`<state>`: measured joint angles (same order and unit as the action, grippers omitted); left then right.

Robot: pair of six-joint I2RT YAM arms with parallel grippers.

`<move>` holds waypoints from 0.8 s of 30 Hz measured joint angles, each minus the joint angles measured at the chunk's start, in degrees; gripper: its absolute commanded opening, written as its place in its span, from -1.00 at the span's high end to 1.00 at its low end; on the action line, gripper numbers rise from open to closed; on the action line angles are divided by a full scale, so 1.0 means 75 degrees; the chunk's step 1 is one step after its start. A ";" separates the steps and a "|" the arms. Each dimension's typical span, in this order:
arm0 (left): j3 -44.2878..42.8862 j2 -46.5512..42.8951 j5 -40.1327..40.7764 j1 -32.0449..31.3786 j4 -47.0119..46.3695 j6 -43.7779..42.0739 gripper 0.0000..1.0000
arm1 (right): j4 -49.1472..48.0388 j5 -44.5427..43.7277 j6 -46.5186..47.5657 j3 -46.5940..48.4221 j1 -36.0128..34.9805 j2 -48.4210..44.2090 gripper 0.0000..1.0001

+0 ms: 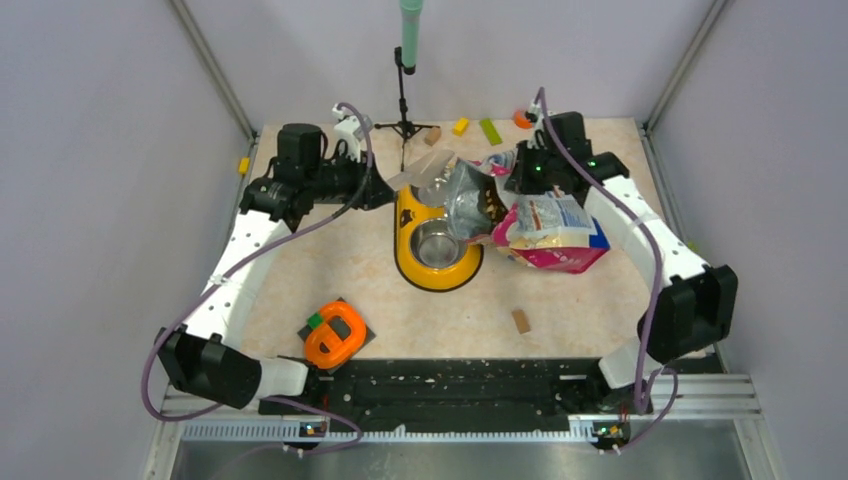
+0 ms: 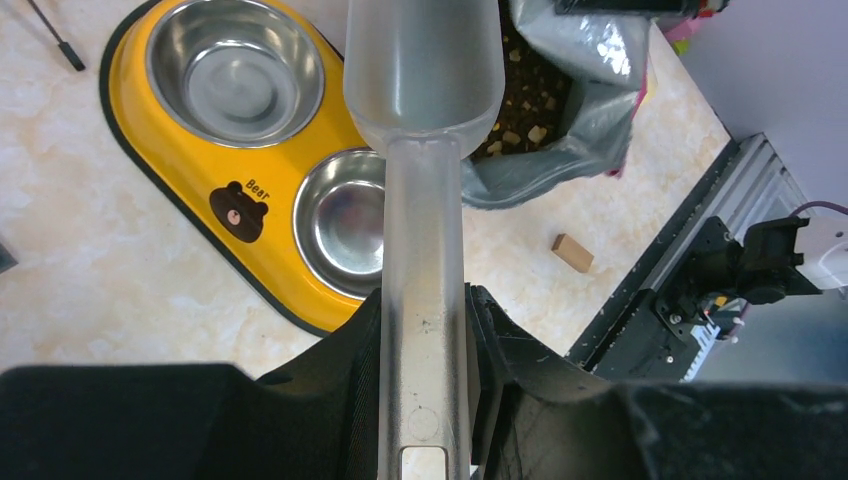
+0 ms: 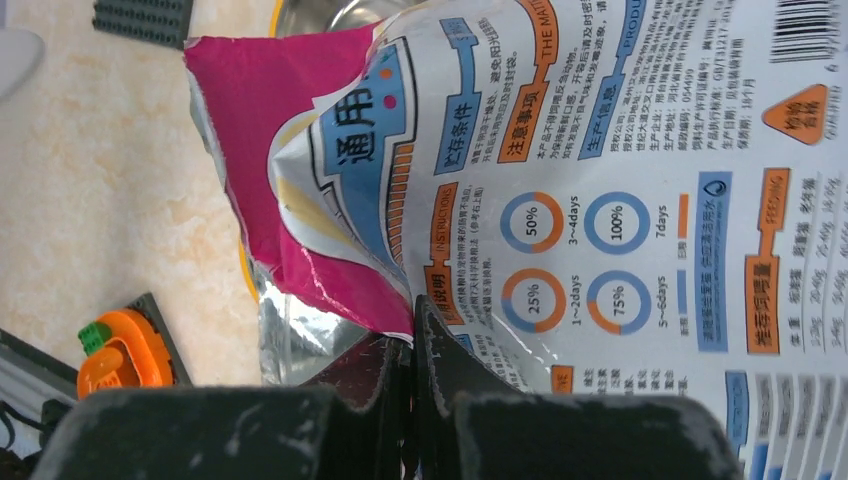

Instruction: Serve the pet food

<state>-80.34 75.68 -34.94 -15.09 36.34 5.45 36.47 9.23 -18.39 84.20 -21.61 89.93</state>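
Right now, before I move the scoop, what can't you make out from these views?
- Scoop contents: the left wrist view shows only its frosted back, and the top view is too small.
- Kibble level in the bag: the scoop and foil folds cover most of the opening.
- Feeder's far bowl, top view: the scoop and bag mouth cover it.
- Right wrist view: the bag above the right gripper fills it, hiding kibble and scoop.

Top: high, near side of yellow feeder (image 1: pixel 404 240), facing down. Left wrist: close over same feeder. Right wrist: against bag (image 3: pixel 600 200) beside feeder.
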 measured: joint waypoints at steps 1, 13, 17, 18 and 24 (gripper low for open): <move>0.0000 0.0017 -0.0061 0.0000 -0.0009 0.0038 1.00 | 0.0050 -0.0026 0.0064 -0.0041 0.0131 -0.0192 1.00; 0.0487 0.0239 -0.0108 -0.0976 0.0358 0.0175 1.00 | -0.0944 -0.0425 -0.0927 -0.2798 -0.1498 -0.0764 1.00; 0.1052 0.0114 0.0187 -0.1754 0.0484 0.0204 1.00 | -0.0731 -0.0425 -0.1096 -0.2696 -0.1180 -0.1090 1.00; 0.1244 0.0026 0.0178 -0.1915 0.0490 0.0239 1.00 | -0.0647 -0.0466 -0.1090 -0.2582 -0.1128 -0.1134 1.00; 0.2130 -0.0472 0.0087 -0.2363 0.0504 0.0393 1.00 | -0.0242 -0.0711 -0.1017 -0.2154 -0.1058 -0.1154 1.00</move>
<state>-64.36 72.14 -34.28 -32.82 40.12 8.40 34.65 3.90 -26.02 68.05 -29.54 81.28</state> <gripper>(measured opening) 0.339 0.014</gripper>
